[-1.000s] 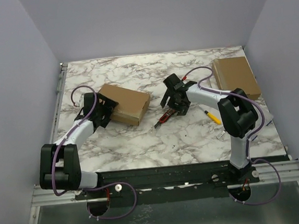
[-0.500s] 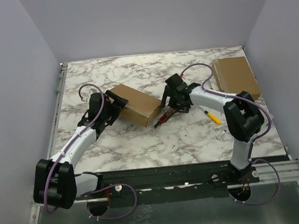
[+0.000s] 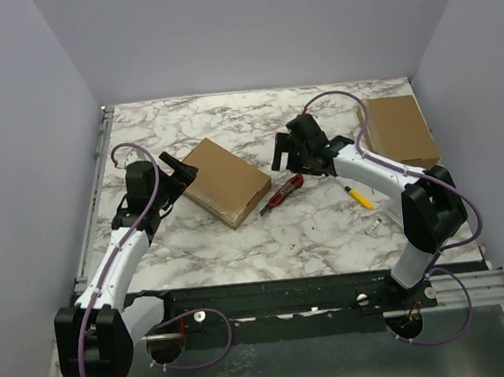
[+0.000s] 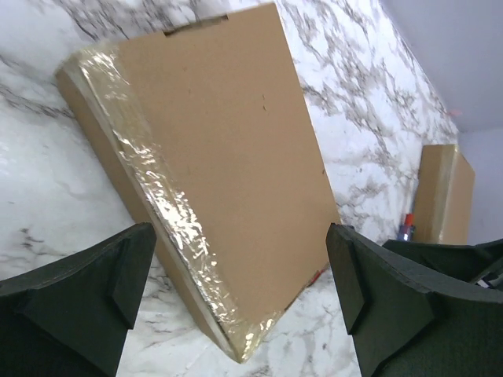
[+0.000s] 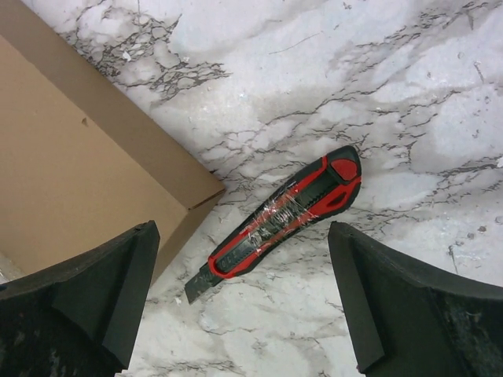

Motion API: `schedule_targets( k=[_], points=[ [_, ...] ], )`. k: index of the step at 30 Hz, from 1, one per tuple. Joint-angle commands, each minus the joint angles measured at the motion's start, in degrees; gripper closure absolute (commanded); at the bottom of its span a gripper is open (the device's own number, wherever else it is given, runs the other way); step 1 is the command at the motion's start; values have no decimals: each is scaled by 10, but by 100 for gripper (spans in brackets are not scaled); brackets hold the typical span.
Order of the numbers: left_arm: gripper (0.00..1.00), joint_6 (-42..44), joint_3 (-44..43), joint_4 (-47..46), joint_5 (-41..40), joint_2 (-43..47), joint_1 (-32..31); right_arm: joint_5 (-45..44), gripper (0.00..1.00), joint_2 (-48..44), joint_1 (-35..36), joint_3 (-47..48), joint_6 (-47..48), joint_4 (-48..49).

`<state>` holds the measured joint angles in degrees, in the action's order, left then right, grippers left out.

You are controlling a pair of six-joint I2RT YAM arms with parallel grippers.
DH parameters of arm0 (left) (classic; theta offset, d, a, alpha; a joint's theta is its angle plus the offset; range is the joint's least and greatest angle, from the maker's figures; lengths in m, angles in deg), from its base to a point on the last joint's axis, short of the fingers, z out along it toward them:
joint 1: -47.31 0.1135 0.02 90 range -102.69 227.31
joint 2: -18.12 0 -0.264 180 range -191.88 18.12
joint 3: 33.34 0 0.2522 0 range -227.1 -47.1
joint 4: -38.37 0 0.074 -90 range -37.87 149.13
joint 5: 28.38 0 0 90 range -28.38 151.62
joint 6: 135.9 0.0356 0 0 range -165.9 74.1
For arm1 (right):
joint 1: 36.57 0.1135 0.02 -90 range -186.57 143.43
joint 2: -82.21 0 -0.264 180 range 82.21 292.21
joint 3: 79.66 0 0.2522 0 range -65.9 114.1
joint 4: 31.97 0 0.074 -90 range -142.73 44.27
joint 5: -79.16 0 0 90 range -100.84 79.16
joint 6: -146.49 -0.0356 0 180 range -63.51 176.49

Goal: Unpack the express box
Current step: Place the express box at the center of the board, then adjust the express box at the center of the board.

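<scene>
My left claw point(image 4: 240, 275) was spread wide and held nothing. It hung just off the near left side of the express box point(image 3: 227, 182), with the taped edge lying between my fingers but not touching them. The box lay flat on the table point(image 3: 239, 242), left of the middle. It was still sealed: shiny clear tape ran unbroken along the side I could see, and no flap was raised.

My right claw point(image 5: 244, 267) was also fully spread and empty, hovering above the red cutter point(image 5: 287, 214). The cutter lay on the marble just beside the box's right corner, with a bit of its blade showing at the end nearer me. A second box point(image 3: 397, 129) sat well apart at the far right corner, and a small yellow tool point(image 3: 356, 197) lay near my right arm.

By my reckoning the unpacking had barely begun. The box was in reach and the cutter lay beside it, but nothing was gripped or slit. Left to do: take up the cutter, steady the box, cut the tape, fold back the flaps and lift out whatever was inside.
</scene>
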<state>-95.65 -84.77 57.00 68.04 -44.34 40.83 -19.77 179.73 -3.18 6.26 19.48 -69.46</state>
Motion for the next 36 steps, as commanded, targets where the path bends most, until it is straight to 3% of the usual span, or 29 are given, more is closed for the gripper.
schedule_targets(
  k=[1,4,7,16,21,25,33,36],
  points=[
    [1,99,-28,113,-117,64,1,30,0,25,4,21,-30,-20],
    [1,124,-33,118,-180,87,2,83,2,28,4,5,-41,24],
    [1,125,-51,72,-159,64,4,170,2,17,4,-26,-37,99],
    [1,154,-204,-6,-102,-175,31,322,2,28,7,-77,-83,232],
    [1,251,-276,-24,-30,-309,45,342,2,38,7,-80,-86,264],
    [1,281,-295,-31,14,-357,52,335,2,53,7,-67,-79,240],
    [16,258,-264,-69,105,-408,49,322,2,75,7,-63,-73,227],
    [16,249,-254,-73,102,-408,41,324,2,86,7,-47,-72,220]
  ],
)
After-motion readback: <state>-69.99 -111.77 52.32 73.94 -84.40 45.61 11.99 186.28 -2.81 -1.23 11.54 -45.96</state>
